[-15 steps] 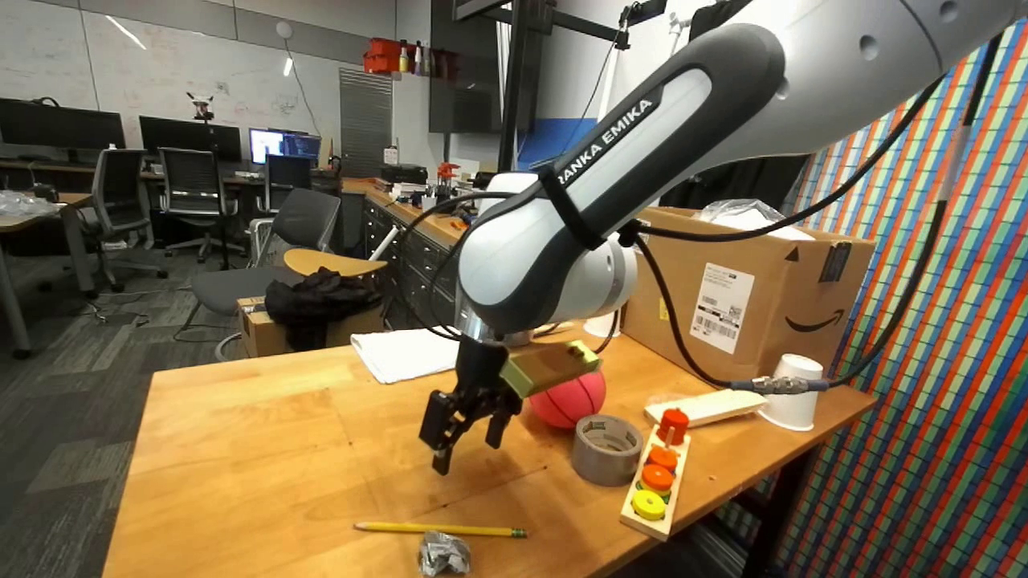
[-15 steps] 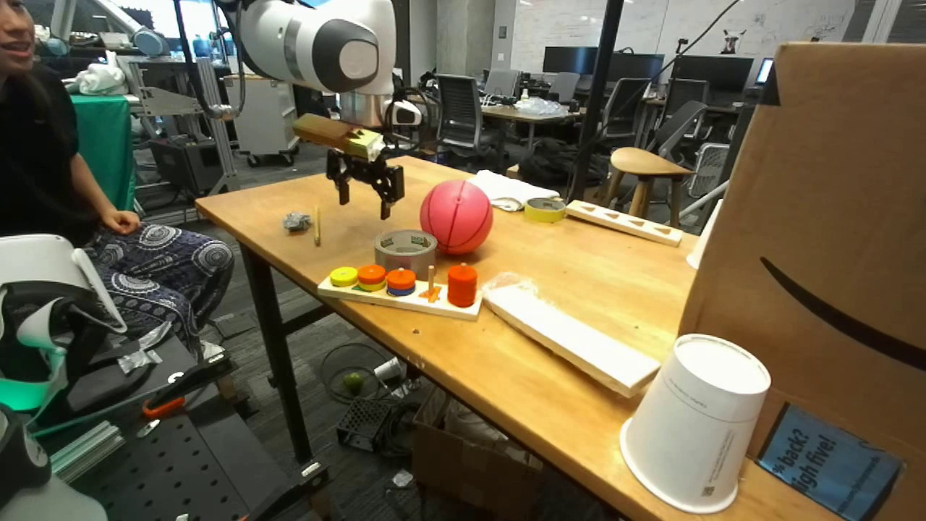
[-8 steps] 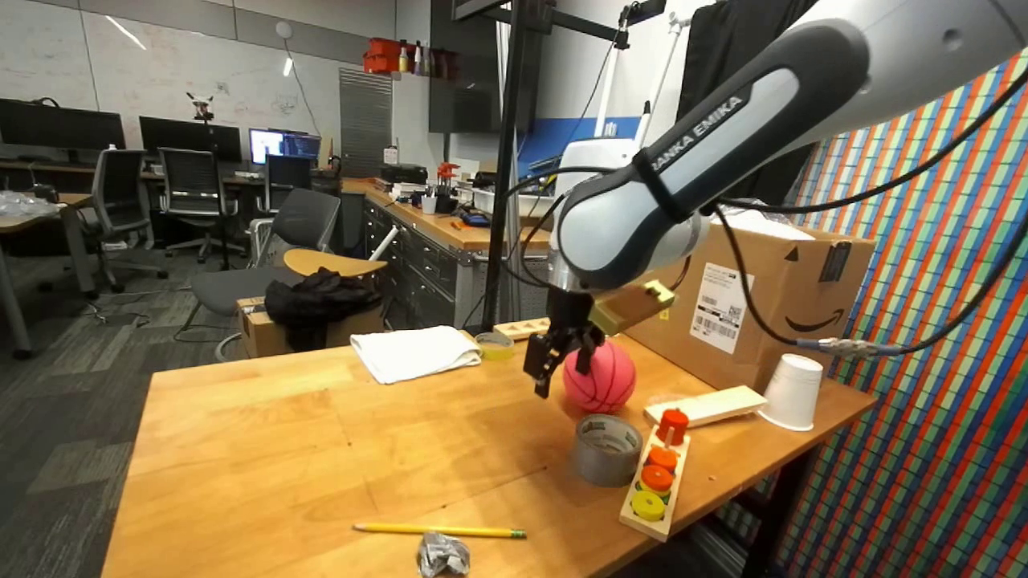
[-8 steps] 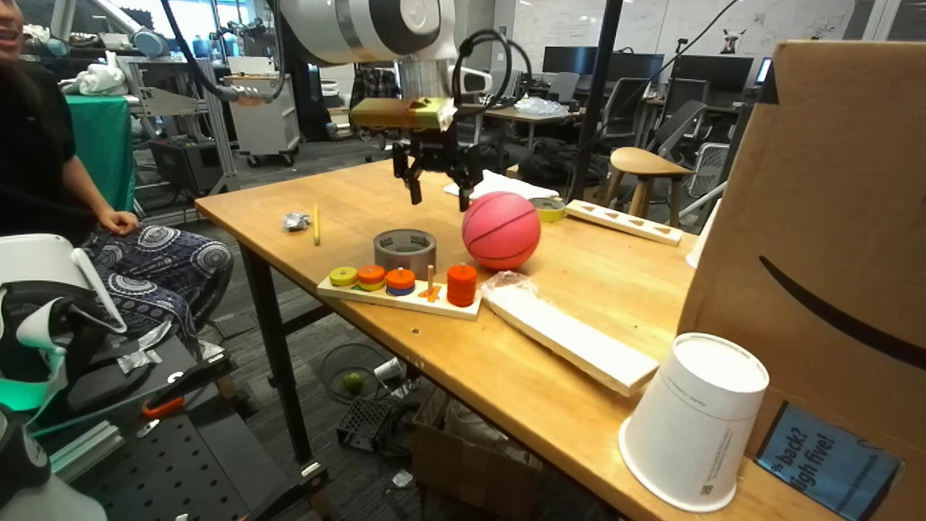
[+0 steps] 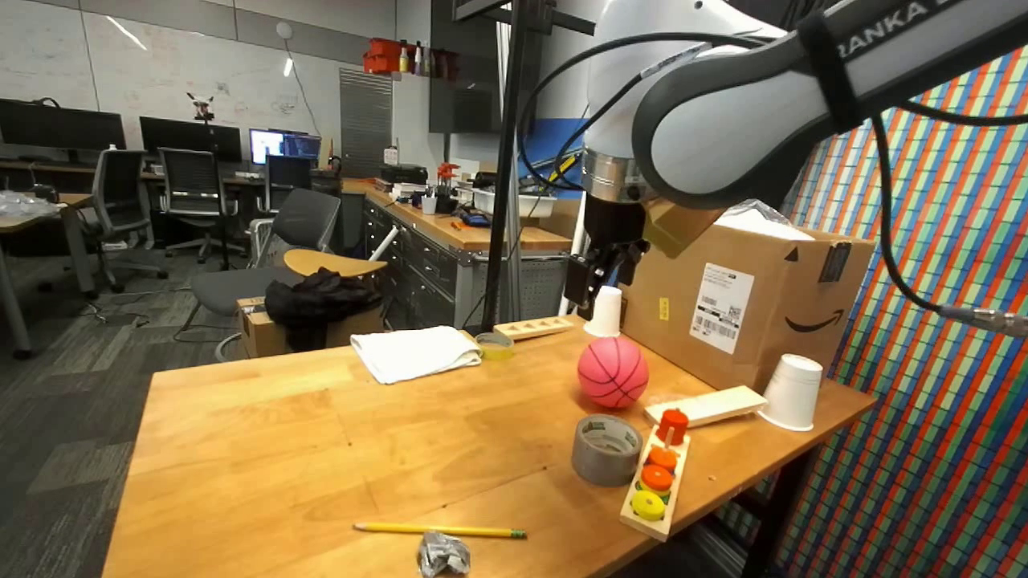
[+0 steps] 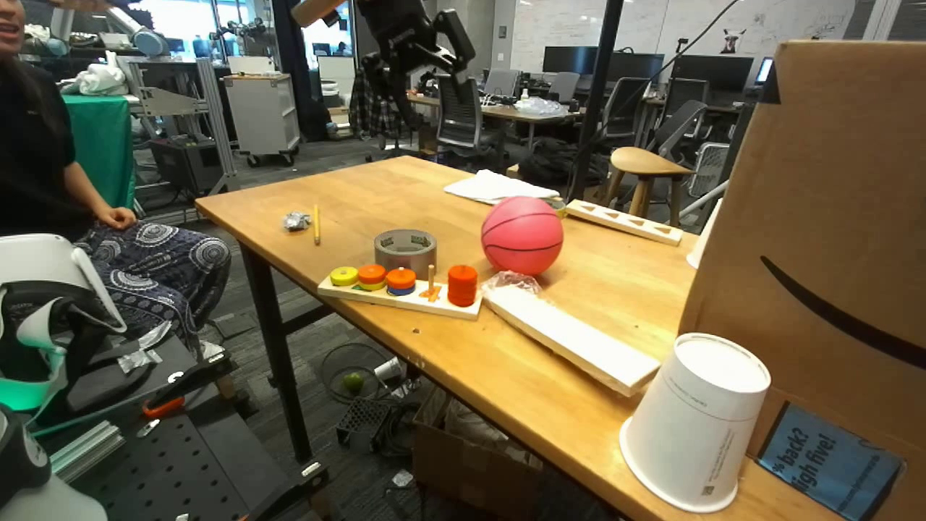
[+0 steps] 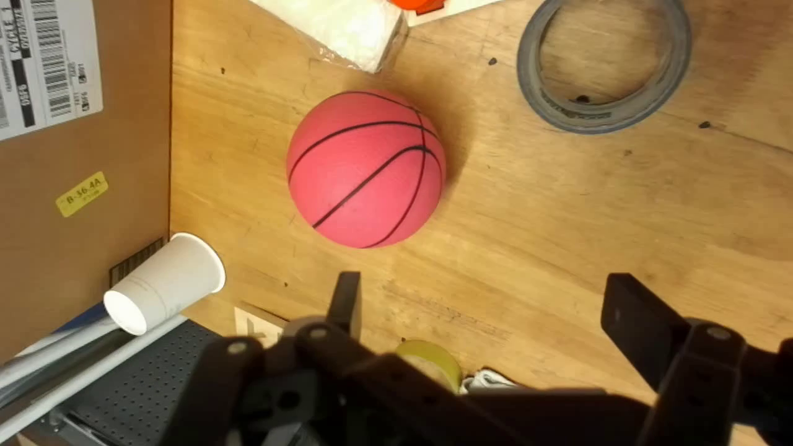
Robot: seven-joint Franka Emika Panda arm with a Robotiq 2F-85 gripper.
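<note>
Fingers (image 7: 638,322) parted and empty, ball (image 7: 365,170) on desk (image 5: 305,449)

1. Fingers. I see them spread wide apart, gripping nothing, above the desk. In the wrist view they fill the lower edge, blurred, partly hiding the yellow tape (image 5: 496,353), cloth (image 5: 416,353) and slotted board (image 5: 534,328). In an exterior view one is hard to pick out against a chair (image 6: 463,119). The arm (image 5: 723,140) is cut off in both exterior views.

2. Ball. It sits lower than the fingers and apart from them, between the gray tape (image 5: 598,466) and the box (image 5: 771,281). In an exterior view the ball (image 6: 522,235) hides most of the yellow tape, and the box hides nearly all of the far cup (image 5: 605,315). The wrist view cuts off the gray tape, stacker (image 6: 405,301) and plank (image 6: 571,333) at the top.

3. Surroundings. The box is a tall barrier on the desk; the far cup and near cup (image 6: 694,420) stand inverted beside it. The plank lies between the near cup and the ball; whether it touches that cup, I cannot tell. The stacker lies just beside the gray tape. The pencil (image 5: 440,529) and foil (image 5: 444,554) lie well apart from these. A person (image 6: 43,163), face partly cut off, sits near the desk.
</note>
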